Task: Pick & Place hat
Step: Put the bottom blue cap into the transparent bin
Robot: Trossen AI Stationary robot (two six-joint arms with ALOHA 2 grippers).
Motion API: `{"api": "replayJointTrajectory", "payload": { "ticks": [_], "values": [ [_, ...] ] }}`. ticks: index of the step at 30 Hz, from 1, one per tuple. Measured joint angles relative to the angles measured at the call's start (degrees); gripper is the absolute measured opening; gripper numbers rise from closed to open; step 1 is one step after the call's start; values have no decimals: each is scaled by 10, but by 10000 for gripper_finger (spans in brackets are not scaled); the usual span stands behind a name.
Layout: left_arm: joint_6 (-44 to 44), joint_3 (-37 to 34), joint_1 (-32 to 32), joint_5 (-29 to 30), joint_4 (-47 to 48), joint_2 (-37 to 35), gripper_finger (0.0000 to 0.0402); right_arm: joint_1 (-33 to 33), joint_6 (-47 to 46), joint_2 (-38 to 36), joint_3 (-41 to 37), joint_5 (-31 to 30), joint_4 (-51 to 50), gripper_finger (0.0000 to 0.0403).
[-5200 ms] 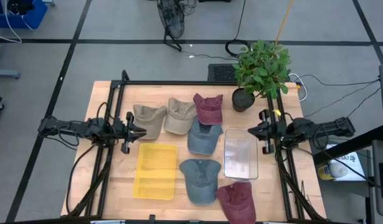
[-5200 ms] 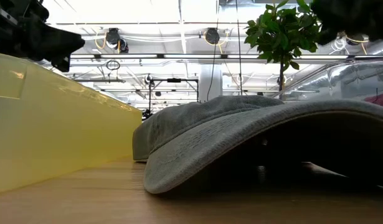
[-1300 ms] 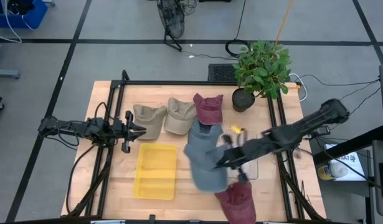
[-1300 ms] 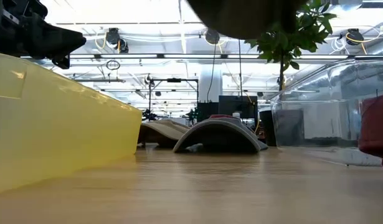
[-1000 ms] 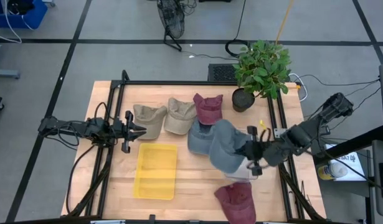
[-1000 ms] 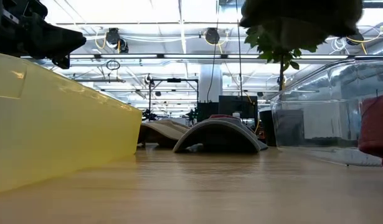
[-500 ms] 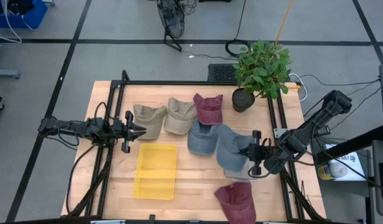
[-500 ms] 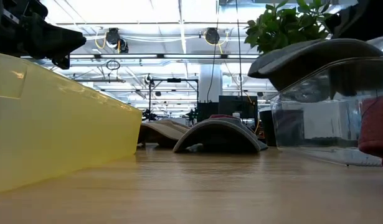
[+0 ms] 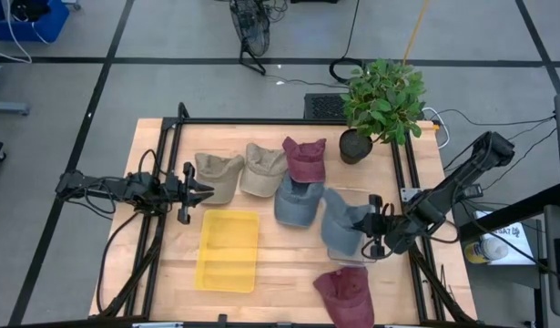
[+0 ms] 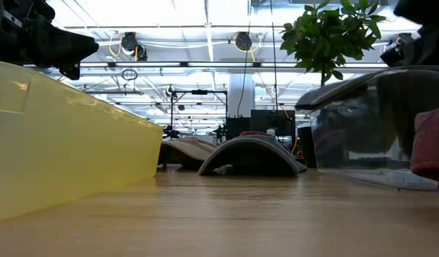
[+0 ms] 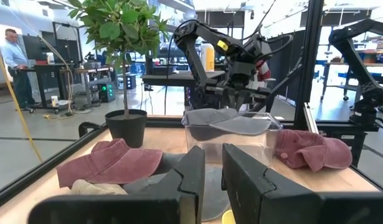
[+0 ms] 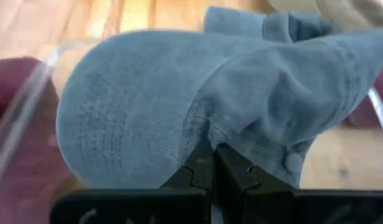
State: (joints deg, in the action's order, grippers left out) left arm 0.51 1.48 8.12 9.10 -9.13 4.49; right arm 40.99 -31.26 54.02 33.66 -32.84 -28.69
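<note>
**Hat over the clear bin, not yet let go**

Nearest in my right wrist view, the right gripper [image 12: 211, 163] is clenched on a fold of the blue-grey hat [image 12: 179, 106], its fingers meeting with cloth pinched between them. From above, I see that hat [image 9: 341, 224] draped over the clear bin [image 9: 371, 257], the gripper at its right edge. In the left wrist view the hat [image 11: 225, 121] lies across the bin's rim; I judge it still on top, not down inside, as the bin below it looks empty. Carrying looks done; release and retreat remain.

Farther off, the left gripper [image 9: 196, 192] waits at the table's left side, its jaws nearly together and gripping nothing. The yellow tray [image 9: 229, 251], a second blue hat [image 9: 294, 202], two tan hats [image 9: 241, 172], two maroon hats [image 9: 304, 158] and the potted plant [image 9: 381, 102] lie beyond.
</note>
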Motion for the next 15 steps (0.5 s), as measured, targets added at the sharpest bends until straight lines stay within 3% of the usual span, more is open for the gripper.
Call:
{"api": "replayJointTrajectory", "payload": {
  "ticks": [9,15],
  "values": [
    [9,0,0,0,0,0,61,-13,-58,2,-52,30,10,0],
    [16,0,0,0,0,0,61,-17,-21,4,-54,45,37,8]
  ]
}}
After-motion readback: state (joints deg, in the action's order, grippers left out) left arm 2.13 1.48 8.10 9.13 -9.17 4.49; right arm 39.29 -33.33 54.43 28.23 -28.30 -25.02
